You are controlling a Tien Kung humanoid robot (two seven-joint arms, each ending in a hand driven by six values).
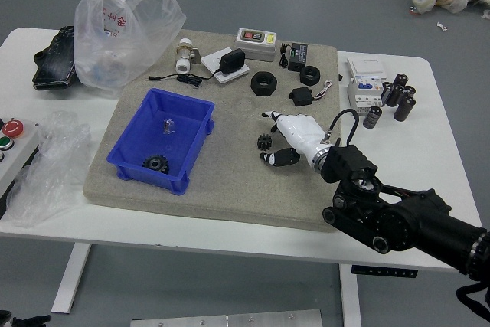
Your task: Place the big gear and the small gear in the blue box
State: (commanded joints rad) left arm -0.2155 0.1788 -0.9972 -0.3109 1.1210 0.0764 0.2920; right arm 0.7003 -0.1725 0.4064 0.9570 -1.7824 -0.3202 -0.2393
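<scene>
The blue box [132,126] stands open on the left part of the grey mat. Inside it a black gear [156,164] lies near the front wall, and a small clear-and-dark item [168,125] sits farther back. A smaller black gear [264,142] rests on the mat, right of the box. My right hand [271,140] is beside that gear, its fingers and thumb apart around the gear's right side, gripping nothing. At the bottom left corner a dark tip of my left hand [31,320] shows, resting off the table.
Black rings [264,83], a boxy black plug [301,96], an adapter [232,61], a white fitting [184,56] and a grey device [256,44] lie along the mat's back. Plastic bags [122,40] and a button panel [14,143] are left; black cylinders [372,117] stand right.
</scene>
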